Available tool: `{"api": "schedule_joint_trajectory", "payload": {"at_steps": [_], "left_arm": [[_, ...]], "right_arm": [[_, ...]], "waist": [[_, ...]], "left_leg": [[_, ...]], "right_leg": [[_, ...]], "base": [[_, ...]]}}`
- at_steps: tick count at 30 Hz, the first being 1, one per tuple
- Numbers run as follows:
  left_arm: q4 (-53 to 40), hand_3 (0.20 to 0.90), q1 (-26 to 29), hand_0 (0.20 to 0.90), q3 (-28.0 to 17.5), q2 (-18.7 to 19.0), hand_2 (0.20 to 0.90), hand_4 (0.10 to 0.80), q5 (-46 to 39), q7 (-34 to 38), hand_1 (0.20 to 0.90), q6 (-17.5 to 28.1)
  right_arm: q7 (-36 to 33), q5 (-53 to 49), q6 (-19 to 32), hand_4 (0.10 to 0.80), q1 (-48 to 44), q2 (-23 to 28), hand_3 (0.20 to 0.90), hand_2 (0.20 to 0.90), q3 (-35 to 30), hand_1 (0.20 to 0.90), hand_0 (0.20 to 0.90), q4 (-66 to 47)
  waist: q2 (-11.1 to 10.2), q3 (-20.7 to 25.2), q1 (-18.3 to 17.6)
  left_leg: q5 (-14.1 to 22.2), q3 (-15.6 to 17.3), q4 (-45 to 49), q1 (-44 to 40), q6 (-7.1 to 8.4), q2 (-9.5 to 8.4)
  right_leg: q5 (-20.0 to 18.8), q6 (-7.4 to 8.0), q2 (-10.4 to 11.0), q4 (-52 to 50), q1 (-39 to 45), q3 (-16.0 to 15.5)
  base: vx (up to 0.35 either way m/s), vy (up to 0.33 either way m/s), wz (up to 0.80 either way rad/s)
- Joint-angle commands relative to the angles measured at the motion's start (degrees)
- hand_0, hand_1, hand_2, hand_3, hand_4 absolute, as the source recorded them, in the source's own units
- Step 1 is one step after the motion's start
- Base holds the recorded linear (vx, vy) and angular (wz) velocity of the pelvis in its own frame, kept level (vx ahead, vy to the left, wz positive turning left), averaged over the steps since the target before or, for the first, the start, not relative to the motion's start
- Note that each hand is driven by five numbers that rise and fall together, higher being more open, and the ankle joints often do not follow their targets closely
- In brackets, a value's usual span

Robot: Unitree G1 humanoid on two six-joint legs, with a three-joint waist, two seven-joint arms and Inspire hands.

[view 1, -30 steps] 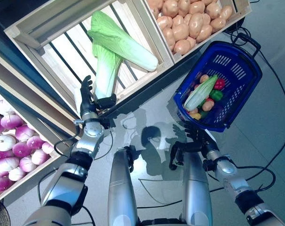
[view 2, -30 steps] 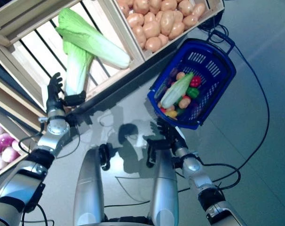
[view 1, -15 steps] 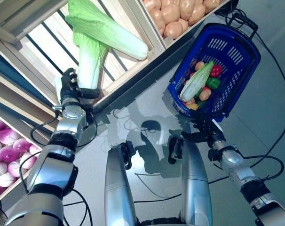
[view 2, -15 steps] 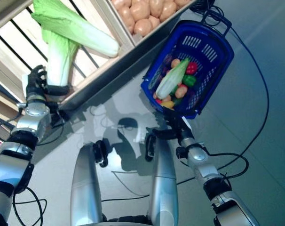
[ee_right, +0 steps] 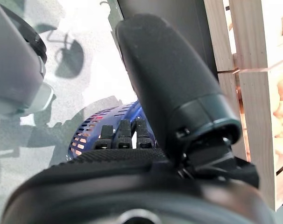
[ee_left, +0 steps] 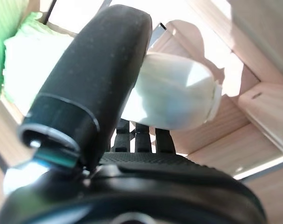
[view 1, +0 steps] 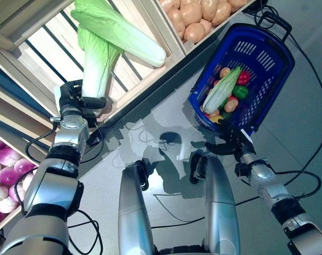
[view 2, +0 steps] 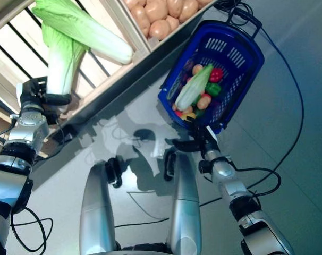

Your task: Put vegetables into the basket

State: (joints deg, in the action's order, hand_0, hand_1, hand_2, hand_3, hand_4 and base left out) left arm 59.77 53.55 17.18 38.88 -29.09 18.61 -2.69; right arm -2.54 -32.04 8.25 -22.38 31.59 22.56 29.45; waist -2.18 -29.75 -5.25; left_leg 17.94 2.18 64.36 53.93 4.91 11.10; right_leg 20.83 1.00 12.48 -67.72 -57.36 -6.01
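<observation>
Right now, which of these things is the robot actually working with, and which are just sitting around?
In use: the napa cabbage that the left hand grips; the blue basket; the right hand by its rim.
Idle: second cabbage, potatoes, purple-and-white turnips.

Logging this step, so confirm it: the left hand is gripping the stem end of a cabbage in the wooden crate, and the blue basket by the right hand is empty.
The basket is not empty. The left eye view shows the blue basket already holding a cabbage and small vegetables. The rest stands: the left hand is gripping the stem end of a cabbage in the wooden crate, and the right hand is by the basket.
</observation>
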Motion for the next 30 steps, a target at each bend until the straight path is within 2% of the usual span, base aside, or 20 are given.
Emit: {"api": "schedule_joint_trajectory", "payload": {"at_steps": [1,6,13,16,17,20,22,27,30], "left_arm": [[2.56,0.300,-1.32,0.300,0.58,2.92,0.300,0.400,0.17,0.00,0.300,-0.35],[2.12,0.300,-4.14,0.300,-0.80,3.64,0.300,0.400,-0.73,-1.52,0.300,0.69],[-1.47,0.300,-11.29,0.300,-3.86,4.18,0.300,0.400,-1.06,-3.37,0.300,3.83],[-5.14,0.300,-15.39,0.300,-5.60,3.26,0.300,0.400,-0.50,-2.87,0.300,5.37],[-7.04,0.300,-18.17,0.300,-6.85,2.41,0.300,0.400,-0.09,-2.51,0.300,6.10],[-9.33,0.300,-21.80,0.300,-8.86,0.88,0.300,0.400,-0.87,-2.24,0.300,6.96],[-12.03,0.300,-26.57,0.300,-11.26,-2.64,0.300,0.400,-2.85,-1.86,0.300,9.02],[-15.81,0.300,-31.40,0.300,-13.53,-7.12,0.300,0.400,-5.59,-2.98,0.300,11.93],[-19.63,0.300,-34.02,0.300,-13.11,-10.34,0.300,0.400,-4.79,-3.14,0.300,14.13]], "right_arm": [[-1.41,-2.42,5.60,0.800,-0.83,1.70,0.900,0.900,-2.34,0.900,0.900,-4.40],[-0.94,-2.33,6.15,0.800,0.30,1.82,0.900,0.900,-2.37,0.900,0.900,-5.09],[0.67,-0.91,7.88,0.800,5.92,0.59,0.900,0.900,-3.39,0.900,0.900,-6.43],[0.98,0.48,9.18,0.800,9.25,-0.93,0.900,0.900,-3.59,0.900,0.900,-7.61],[1.20,1.27,9.47,0.800,11.20,-1.75,0.900,0.900,-3.78,0.900,0.900,-8.26],[1.58,2.62,10.28,0.800,13.52,-3.45,0.900,0.900,-3.73,0.900,0.900,-8.82],[1.59,4.12,10.35,0.800,16.12,-5.87,0.900,0.900,-3.65,0.900,0.900,-9.62],[2.74,5.06,9.67,0.800,18.80,-8.22,0.900,0.900,-3.98,0.900,0.900,-10.18],[4.07,4.79,8.92,0.800,20.43,-9.81,0.900,0.900,-4.27,0.900,0.900,-10.75]], "waist": [[0.46,1.02,-1.00],[0.92,2.77,-1.26],[1.60,7.48,-0.84],[1.73,9.75,-0.23],[1.71,11.16,0.18],[1.68,13.15,0.79],[1.86,15.73,1.40],[2.41,18.86,1.83],[2.94,20.99,2.11]], "left_leg": [[-0.23,2.44,-4.60,-6.64,-0.36,1.64],[-0.91,3.91,-8.55,-12.09,0.19,2.09],[-2.78,5.42,-15.53,-21.23,-0.10,1.34],[-6.00,5.96,-21.06,-25.02,-0.83,0.61],[-6.91,6.13,-24.18,-28.07,-1.00,0.01],[-8.28,6.40,-28.82,-32.31,-1.08,-0.89],[-10.50,6.36,-34.88,-37.48,-1.06,-2.00],[-13.96,6.23,-42.69,-43.09,-0.89,-2.98],[-16.82,6.71,-49.98,-47.60,-0.92,-3.77]], "right_leg": [[-4.30,2.87,2.76,6.76,8.16,2.30],[-4.62,2.93,2.37,10.19,13.11,2.50],[-5.81,3.04,3.22,15.64,21.47,1.38],[-8.26,2.78,3.32,20.08,25.26,0.53],[-8.76,2.93,3.30,22.70,28.33,0.10],[-9.52,3.22,3.13,27.14,32.85,-0.48],[-10.82,3.40,2.43,33.26,38.36,-1.48],[-13.29,3.57,1.42,41.70,44.66,-2.58],[-15.46,4.02,0.78,49.17,49.90,-3.94]], "base": [[0.030,-0.010,0.02],[0.039,0.004,-0.06],[0.082,-0.003,-0.06],[0.045,-0.040,-0.01],[0.165,-0.051,0.04],[0.147,-0.055,0.04],[0.186,-0.069,0.07],[0.119,-0.038,0.06],[0.113,-0.037,0.02]]}}
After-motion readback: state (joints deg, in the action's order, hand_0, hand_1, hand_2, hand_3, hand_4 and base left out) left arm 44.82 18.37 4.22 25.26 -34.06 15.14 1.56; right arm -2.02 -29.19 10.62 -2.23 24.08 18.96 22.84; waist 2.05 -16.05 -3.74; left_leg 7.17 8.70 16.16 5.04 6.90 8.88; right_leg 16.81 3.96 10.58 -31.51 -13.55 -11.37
